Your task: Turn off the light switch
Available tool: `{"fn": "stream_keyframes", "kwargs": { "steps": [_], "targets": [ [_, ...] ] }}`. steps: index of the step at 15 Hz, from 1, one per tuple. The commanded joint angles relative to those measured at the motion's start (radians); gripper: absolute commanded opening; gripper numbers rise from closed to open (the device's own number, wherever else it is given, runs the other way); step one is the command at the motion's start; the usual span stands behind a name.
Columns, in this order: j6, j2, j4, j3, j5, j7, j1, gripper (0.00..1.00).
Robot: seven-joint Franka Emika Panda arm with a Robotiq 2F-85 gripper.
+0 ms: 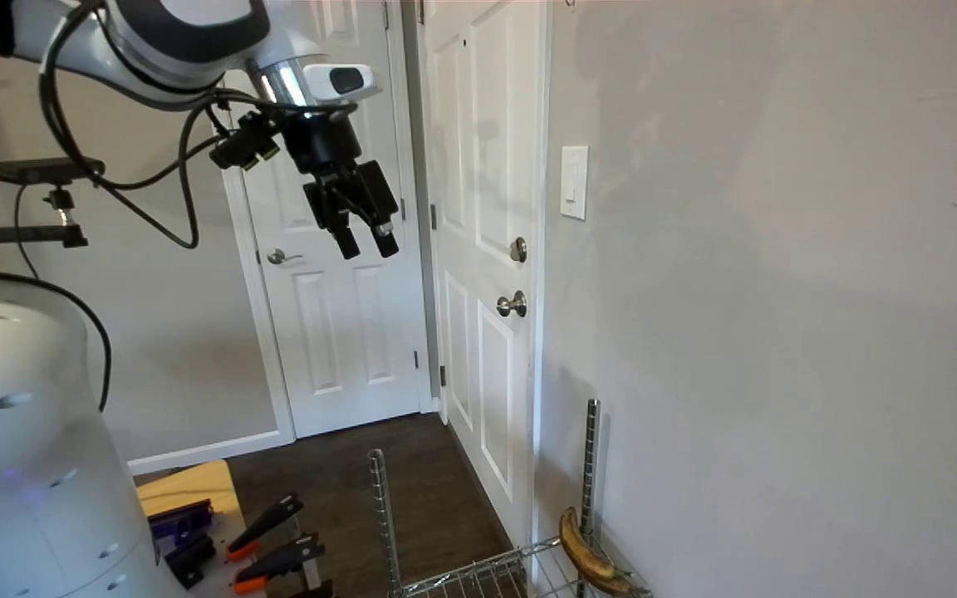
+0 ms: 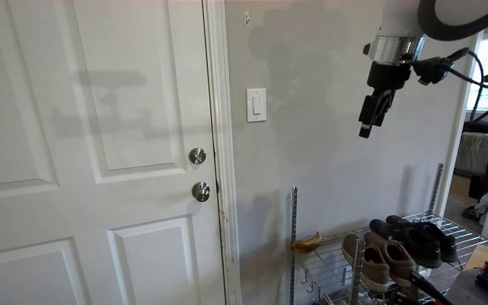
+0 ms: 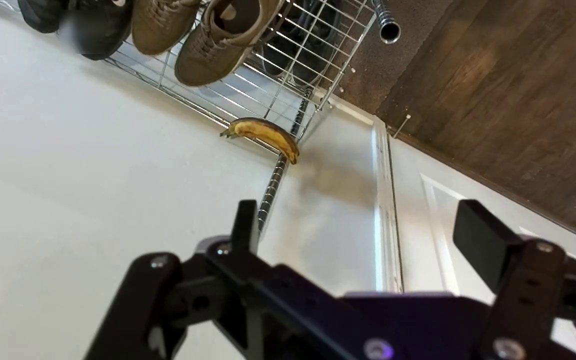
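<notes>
At left in an exterior view, the gripper (image 1: 368, 249) hangs in midair, fingers (image 3: 480, 245) spread wide, holding nothing. A closed white door (image 1: 478, 257) comes next; at right, on the wall (image 1: 777, 249) just beside the door frame (image 1: 542, 183), the light switch (image 1: 574, 183) is untouched, the gripper well apart from it. The reach and press both appear to remain; whether it is on cannot be told.
</notes>
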Motion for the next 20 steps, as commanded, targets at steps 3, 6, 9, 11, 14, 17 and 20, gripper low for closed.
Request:
{"fn": "stream_keyframes", "kwargs": {
  "steps": [3, 6, 9, 11, 14, 17, 20],
  "targets": [
    [0.138, 0.195, 0.105, 0.050, -0.053, 0.035, -0.010, 1.00],
    [0.199, 0.263, 0.147, 0.067, -0.080, 0.074, -0.020, 1.00],
    [0.257, 0.330, 0.191, 0.082, -0.112, 0.126, -0.035, 1.00],
    [0.297, 0.373, 0.224, 0.095, -0.129, 0.183, -0.050, 1.00],
    [0.328, 0.444, 0.287, 0.115, -0.169, 0.228, -0.066, 1.00],
    [0.341, 0.524, 0.363, 0.135, -0.224, 0.271, -0.080, 1.00],
    [0.338, 0.605, 0.441, 0.142, -0.272, 0.311, -0.081, 1.00]
  ]
}}
